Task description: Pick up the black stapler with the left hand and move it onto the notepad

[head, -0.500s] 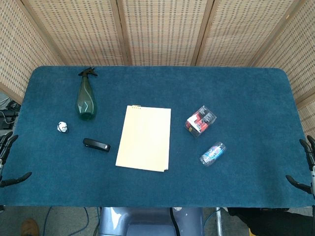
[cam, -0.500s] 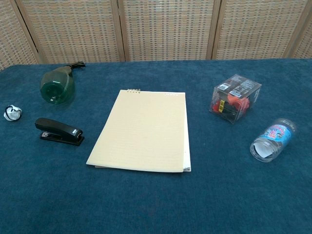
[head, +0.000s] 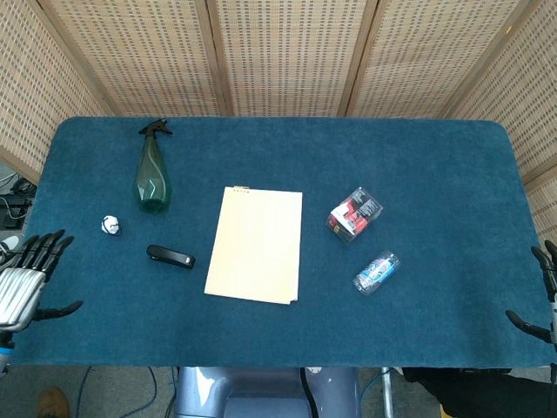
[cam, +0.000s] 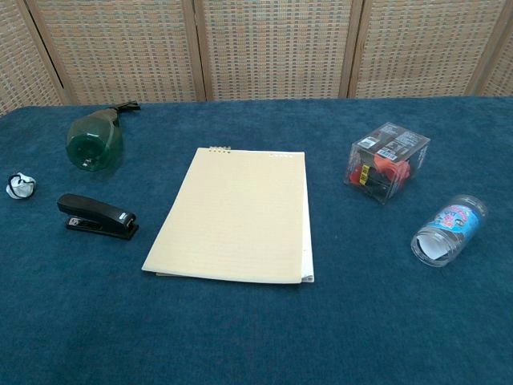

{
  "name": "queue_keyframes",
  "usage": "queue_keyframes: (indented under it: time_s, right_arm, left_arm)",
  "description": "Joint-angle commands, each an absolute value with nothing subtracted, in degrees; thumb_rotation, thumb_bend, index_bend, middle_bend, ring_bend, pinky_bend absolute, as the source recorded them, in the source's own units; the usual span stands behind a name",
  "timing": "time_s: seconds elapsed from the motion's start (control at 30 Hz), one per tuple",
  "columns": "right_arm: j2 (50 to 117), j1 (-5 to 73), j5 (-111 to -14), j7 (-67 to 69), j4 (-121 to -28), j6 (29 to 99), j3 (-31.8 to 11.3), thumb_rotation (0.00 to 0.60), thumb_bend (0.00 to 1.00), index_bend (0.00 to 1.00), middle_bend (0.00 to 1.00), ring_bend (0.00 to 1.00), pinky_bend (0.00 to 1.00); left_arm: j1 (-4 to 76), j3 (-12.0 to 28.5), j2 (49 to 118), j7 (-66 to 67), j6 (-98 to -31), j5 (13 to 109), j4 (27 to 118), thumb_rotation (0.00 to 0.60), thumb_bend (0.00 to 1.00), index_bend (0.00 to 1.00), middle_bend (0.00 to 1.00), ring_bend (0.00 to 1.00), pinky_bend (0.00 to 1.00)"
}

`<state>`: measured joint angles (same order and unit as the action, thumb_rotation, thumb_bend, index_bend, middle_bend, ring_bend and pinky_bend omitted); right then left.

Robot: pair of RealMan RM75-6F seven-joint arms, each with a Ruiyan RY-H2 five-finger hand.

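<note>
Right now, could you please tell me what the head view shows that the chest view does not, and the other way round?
Only the head view shows the hands: the left hand at the table's left edge, fingers apart and holding nothing, and part of the right hand at the right edge.

Only the chest view shows the jar's open mouth facing the camera.

Both show the black stapler lying untouched left of the notepad, plus the green spray bottle and clear box.
</note>
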<state>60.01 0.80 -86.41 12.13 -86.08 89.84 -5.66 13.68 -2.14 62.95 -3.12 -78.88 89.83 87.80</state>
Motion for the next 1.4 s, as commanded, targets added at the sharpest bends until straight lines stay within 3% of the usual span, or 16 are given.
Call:
queue_keyframes:
  time_s: [0.03,0.17,0.37,0.67,0.87,1.13,1.2,1.4]
  right_arm:
    - [59.9,1.2,-85.8,12.5,-86.2,88.8,-5.8,0.600,0.00,0.00,0.00,0.00,0.00]
    - [60.1,1.7,-84.8,11.9,-85.9,87.6,-6.0,0.600,0.00,0.00,0.00,0.00,0.00]
    - [60.8,2.2,-83.1,11.6,-84.6,85.5,-6.0,0.600,0.00,0.00,0.00,0.00,0.00]
    - [61.3,2.5,-82.8,11.5,-84.0,84.8,-6.0,0.600,0.00,0.00,0.00,0.00,0.00]
    - [61.5,2.7,-82.8,11.2,-83.9,84.3,-5.8,0.600,0.00,0.00,0.00,0.00,0.00]
    - [61.6,2.7,-82.4,11.3,-83.6,84.0,-5.9,0.600,0.00,0.00,0.00,0.00,0.00]
    - [61.7,2.8,-82.4,11.4,-83.6,83.9,-5.9,0.600,0.00,0.00,0.00,0.00,0.00]
    - [61.8,2.9,-82.3,11.2,-83.5,83.8,-5.9,0.600,0.00,0.00,0.00,0.00,0.00]
  left_arm:
    - [23.8,1.3,67.2,4.6,-66.1,90.1,86.9,0.600,0.00,0.04,0.00,0.06,0.18]
    - [29.9,2.6,72.6,6.0,-59.3,91.4,81.6,0.600,0.04,0.21,0.07,0.20,0.31]
    - [34.3,2.6,80.0,7.9,-55.4,92.7,74.7,0.600,0.14,0.30,0.12,0.27,0.33]
    - [35.7,2.1,86.4,11.8,-53.7,90.6,67.5,0.600,0.18,0.31,0.13,0.28,0.34]
    - [36.7,2.4,88.6,12.3,-52.2,88.5,65.6,0.600,0.36,0.33,0.15,0.29,0.35]
    - [37.3,2.2,89.9,13.9,-50.6,86.1,63.9,0.600,0.37,0.39,0.17,0.32,0.38]
    - [37.4,2.2,90.1,13.8,-50.7,85.9,63.4,0.600,0.37,0.42,0.21,0.35,0.40]
    - [37.4,2.0,90.8,13.5,-52.7,86.4,62.0,0.600,0.43,0.70,0.47,0.56,0.54]
